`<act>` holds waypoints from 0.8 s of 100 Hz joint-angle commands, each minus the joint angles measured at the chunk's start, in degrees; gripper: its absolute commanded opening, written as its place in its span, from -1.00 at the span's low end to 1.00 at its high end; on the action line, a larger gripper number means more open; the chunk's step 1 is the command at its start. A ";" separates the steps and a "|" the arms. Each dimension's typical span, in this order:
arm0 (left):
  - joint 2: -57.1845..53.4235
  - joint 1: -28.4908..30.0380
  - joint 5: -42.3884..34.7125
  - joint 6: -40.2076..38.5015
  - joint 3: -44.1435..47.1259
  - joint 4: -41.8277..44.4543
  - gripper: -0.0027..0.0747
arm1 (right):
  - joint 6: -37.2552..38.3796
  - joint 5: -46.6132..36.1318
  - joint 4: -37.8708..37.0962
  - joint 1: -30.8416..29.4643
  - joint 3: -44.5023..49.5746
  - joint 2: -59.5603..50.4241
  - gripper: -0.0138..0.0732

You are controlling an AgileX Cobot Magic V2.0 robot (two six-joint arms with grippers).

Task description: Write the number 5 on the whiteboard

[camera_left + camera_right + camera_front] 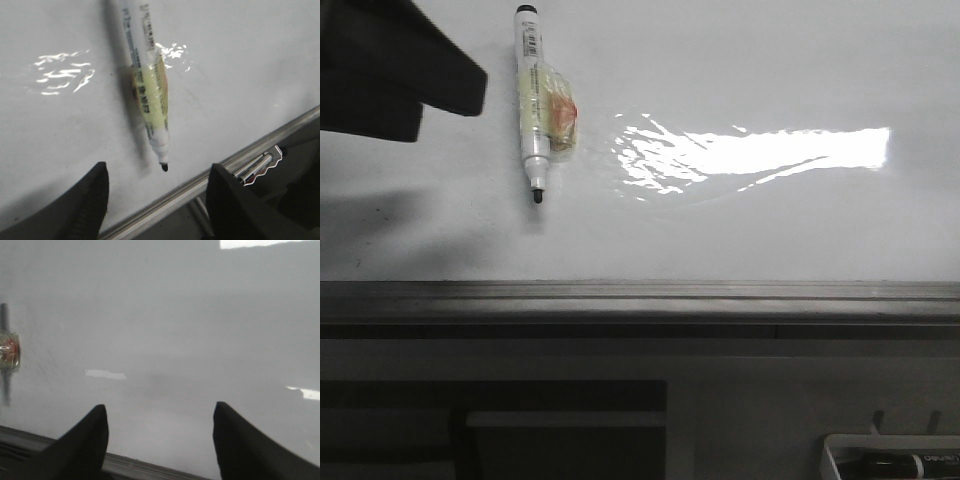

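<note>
Both grippers spread wide, left gripper (157, 200) just short of the marker (150, 90) lying on the whiteboard (770, 70), right gripper (160, 440) over bare board.

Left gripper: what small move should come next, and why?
Probably lower the left gripper and close on the marker. The marker lies uncapped on the whiteboard, the fingers are open just short of it, and no 5 is drawn yet.

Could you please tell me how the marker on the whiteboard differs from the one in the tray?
The board marker is white with tape, pointing toward the camera on the whiteboard; the tray marker is dark, lying sideways in its tray, partly cropped. Both lie ungripped.
</note>
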 commanded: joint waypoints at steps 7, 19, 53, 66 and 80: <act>3.21 -4.32 -11.02 -0.04 -2.26 -4.22 0.07 | -0.88 -4.05 -0.91 0.21 -2.01 1.24 0.26; 6.43 -5.19 -13.34 -0.04 -2.26 -5.62 0.07 | -0.88 -4.05 -0.91 0.21 -2.01 1.24 0.26; 10.93 -5.77 -13.11 -0.04 -4.54 -7.18 0.07 | -0.88 -3.70 -0.91 0.21 -1.53 1.24 0.26; 11.87 -6.16 -13.23 -0.04 -5.87 -7.18 0.07 | -0.88 -3.70 -0.91 0.21 -1.53 1.24 0.26; 14.42 -6.16 -13.23 -0.04 -6.23 -8.21 0.00 | -0.88 -3.70 -0.91 0.21 -1.53 1.24 0.26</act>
